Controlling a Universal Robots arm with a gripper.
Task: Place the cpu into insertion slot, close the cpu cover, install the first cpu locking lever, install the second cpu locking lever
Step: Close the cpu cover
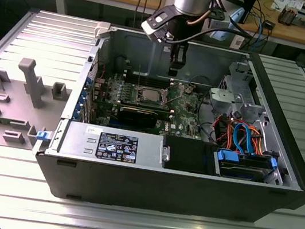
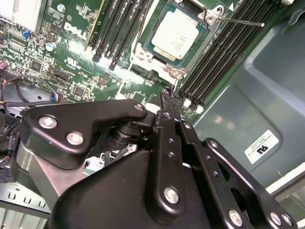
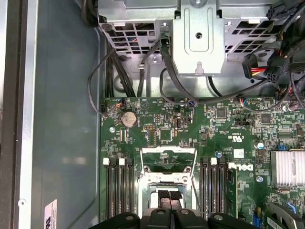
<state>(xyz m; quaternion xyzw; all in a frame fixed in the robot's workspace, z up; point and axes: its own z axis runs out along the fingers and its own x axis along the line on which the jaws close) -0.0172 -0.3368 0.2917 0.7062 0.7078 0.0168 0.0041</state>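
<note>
The cpu (image 2: 177, 33), a square chip with a dull silver top, lies in the insertion slot (image 2: 145, 56) on the green board. It also shows in the exterior view as the cpu (image 1: 147, 95). The cpu cover (image 3: 169, 177), a thin silver frame, stands open, swung up off the chip. A thin lever rod (image 2: 240, 20) juts out from one corner of the socket. My gripper (image 2: 165, 91) is shut with nothing between its fingers. It hangs above the board, beside the socket and apart from it. In the exterior view the gripper (image 1: 173, 70) is behind the socket and to its right.
Long black memory slots (image 2: 119, 28) flank the socket on both sides. A black graphics card (image 1: 141, 114) lies in front of it. A metal drive cage (image 3: 198, 38) with cable bundles stands at one end of the board. The case walls (image 1: 151, 47) rise all round.
</note>
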